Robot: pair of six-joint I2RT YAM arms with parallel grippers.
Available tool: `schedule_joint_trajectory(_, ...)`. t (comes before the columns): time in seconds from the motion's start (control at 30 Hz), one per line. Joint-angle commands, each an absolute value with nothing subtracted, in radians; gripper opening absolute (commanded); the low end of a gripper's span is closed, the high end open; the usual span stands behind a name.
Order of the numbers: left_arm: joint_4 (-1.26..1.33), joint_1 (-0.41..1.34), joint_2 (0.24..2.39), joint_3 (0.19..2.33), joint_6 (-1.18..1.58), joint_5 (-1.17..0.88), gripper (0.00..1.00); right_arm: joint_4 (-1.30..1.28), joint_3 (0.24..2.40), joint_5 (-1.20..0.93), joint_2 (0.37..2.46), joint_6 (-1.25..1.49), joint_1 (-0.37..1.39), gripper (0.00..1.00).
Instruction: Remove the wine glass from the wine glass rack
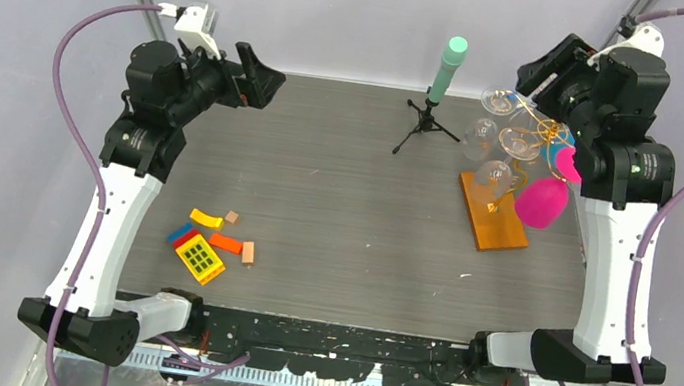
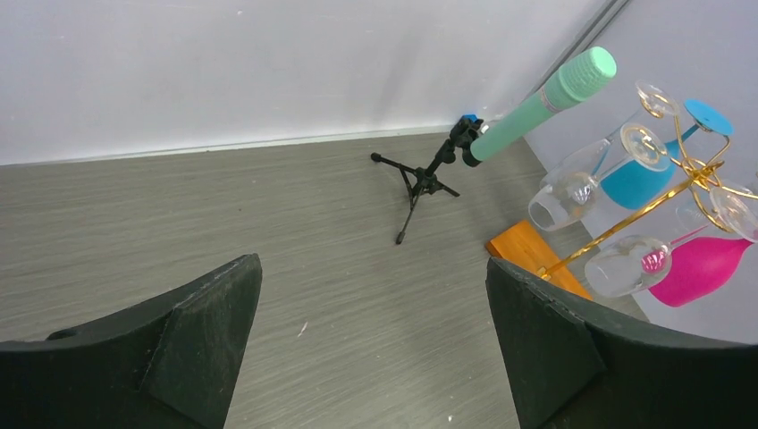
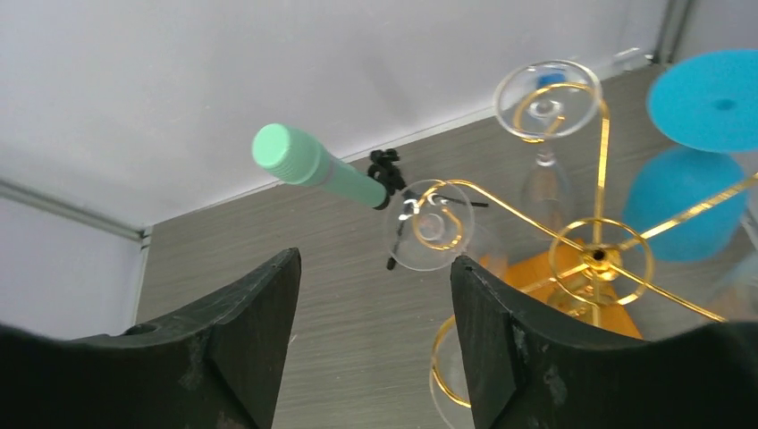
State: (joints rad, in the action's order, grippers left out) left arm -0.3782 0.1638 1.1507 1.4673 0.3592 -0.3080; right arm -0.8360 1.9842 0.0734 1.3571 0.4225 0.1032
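The gold wire rack [image 1: 541, 130] stands on its orange wooden base [image 1: 493, 217] at the right of the table. Clear wine glasses [image 1: 480, 138], a pink glass [image 1: 541, 203] and a blue glass [image 3: 686, 214] hang upside down from its spiral arms. My right gripper [image 1: 539, 76] is open and empty, high above the rack's far side. In the right wrist view [image 3: 371, 299] the foot of a clear glass [image 3: 432, 225] sits just beyond its right finger [image 3: 492, 340]. My left gripper [image 1: 261, 81] is open and empty, raised at the far left; the rack shows at the right of its view [image 2: 661, 201].
A black tripod with a mint-green cylinder [image 1: 446, 71] stands at the back, left of the rack. Several coloured toy blocks [image 1: 206, 250] lie at the front left. Walls close the table at the back and sides.
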Motion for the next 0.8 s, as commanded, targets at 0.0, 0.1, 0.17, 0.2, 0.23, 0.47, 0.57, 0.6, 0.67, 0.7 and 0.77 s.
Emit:
schedule_joint_trajectory(0.0,-0.343,0.179,1.127,1.442,0.348,-0.31,1.0,-0.97,2.058,0.238,1.308,0.445,0.103,0.71)
schedule_joint_trajectory(0.1,-0.317,0.197,1.131,1.417,0.348,-0.337,1.0,-1.035,2.045,0.277,1.292,0.448,0.103,0.78)
schedule_joint_trajectory(0.17,-0.3,0.214,1.129,1.398,0.349,-0.354,1.0,-1.095,2.048,0.273,1.292,0.45,0.103,0.79)
schedule_joint_trajectory(0.2,-0.294,0.221,1.131,1.391,0.351,-0.359,1.0,-1.142,2.052,0.272,1.293,0.453,0.103,0.79)
schedule_joint_trajectory(0.23,-0.293,0.227,1.135,1.388,0.351,-0.363,1.0,-1.164,2.066,0.276,1.298,0.463,0.103,0.79)
schedule_joint_trajectory(0.47,-0.273,0.275,1.177,1.384,0.357,-0.376,1.0,-1.431,2.188,0.416,1.32,0.5,0.103,0.79)
schedule_joint_trajectory(0.57,-0.267,0.292,1.192,1.382,0.359,-0.377,1.0,-1.523,2.192,0.509,1.311,0.504,0.103,0.83)
schedule_joint_trajectory(0.6,-0.267,0.296,1.198,1.385,0.361,-0.377,1.0,-1.537,2.198,0.539,1.312,0.495,0.102,0.85)
schedule_joint_trajectory(0.67,-0.269,0.305,1.207,1.391,0.362,-0.377,1.0,-1.575,2.219,0.599,1.317,0.454,0.101,0.89)
schedule_joint_trajectory(0.7,-0.27,0.31,1.209,1.393,0.362,-0.377,1.0,-1.591,2.226,0.628,1.322,0.436,0.1,0.91)
schedule_joint_trajectory(0.77,-0.27,0.316,1.209,1.391,0.362,-0.373,1.0,-1.585,2.229,0.702,1.318,0.427,0.099,0.96)
